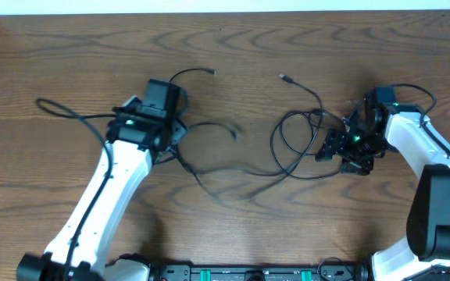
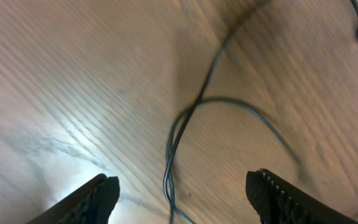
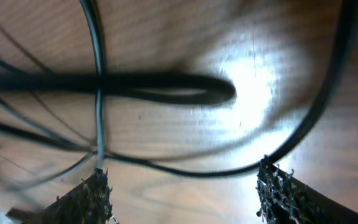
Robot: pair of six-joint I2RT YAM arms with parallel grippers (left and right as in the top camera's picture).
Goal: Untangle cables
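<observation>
Left tool (image 2: 182,196) and right tool (image 3: 185,196) spread above cables (image 1: 287,148), away from table (image 1: 233,47) edges.

Right gripper (image 3: 182,196) is wide open here, its toothy fingertips (image 3: 89,199) poking up in both bottom corners with nothing pinched between them. Black cables (image 3: 98,81) sprawl over the wooden bench (image 3: 166,37). A fat blurry loop (image 3: 166,84) lies sideways, a thinner strand drops straight down across it, and another sweeps down the right edge. There's bright glare (image 3: 253,81) by the loop's tip.

Brown wood-grain table (image 1: 233,47), pale strip (image 1: 209,6) along its far edge
</observation>
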